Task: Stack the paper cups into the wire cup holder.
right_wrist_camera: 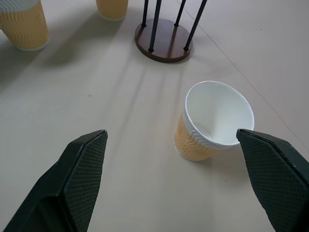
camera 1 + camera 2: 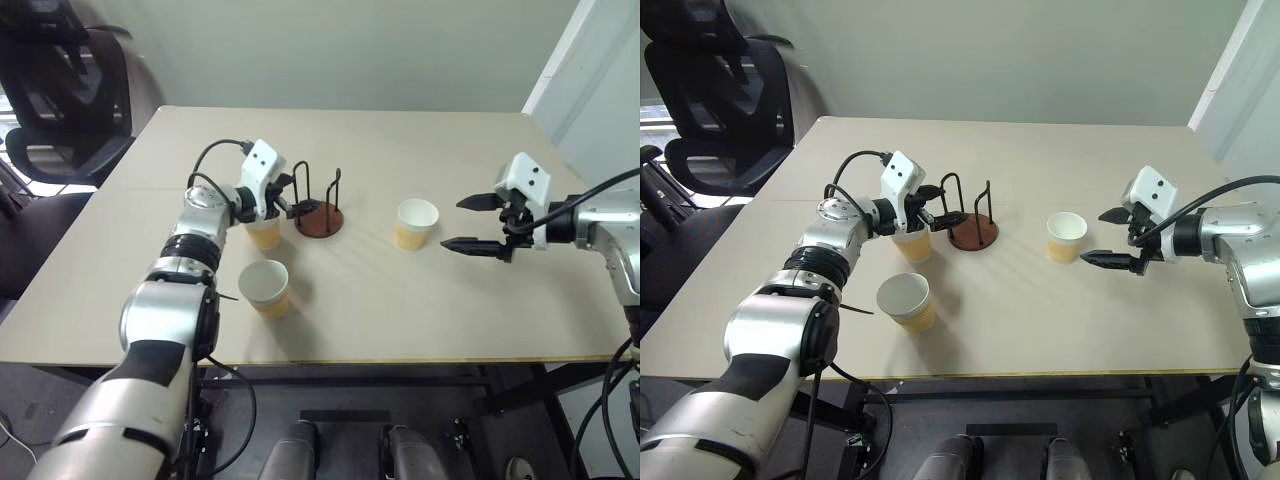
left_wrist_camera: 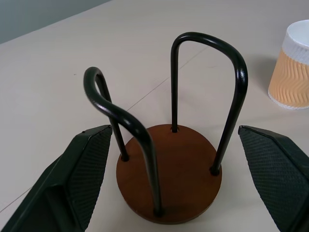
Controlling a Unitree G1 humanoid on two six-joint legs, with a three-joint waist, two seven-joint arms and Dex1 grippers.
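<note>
Ribbed paper cups [image 1: 212, 123], glossy blk wire holder [image 3: 174, 140] w/ wood base.

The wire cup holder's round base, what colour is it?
Reddish-brown, under black wire loops; the wire cup holder shows best in the left wrist view.

The left gripper [image 3: 176, 181] stands wide open with its 2 fingers on either side of the wire cup holder [image 3: 169, 174], 1 paper cup [image 3: 291, 72] standing beyond on the table [image 3: 58, 72].

3 paper cups [image 2: 1066, 237], 1 wire cup holder [image 2: 974, 228], 1 table [image 2: 1090, 320], 2 pincers [image 2: 1117, 236].
</note>
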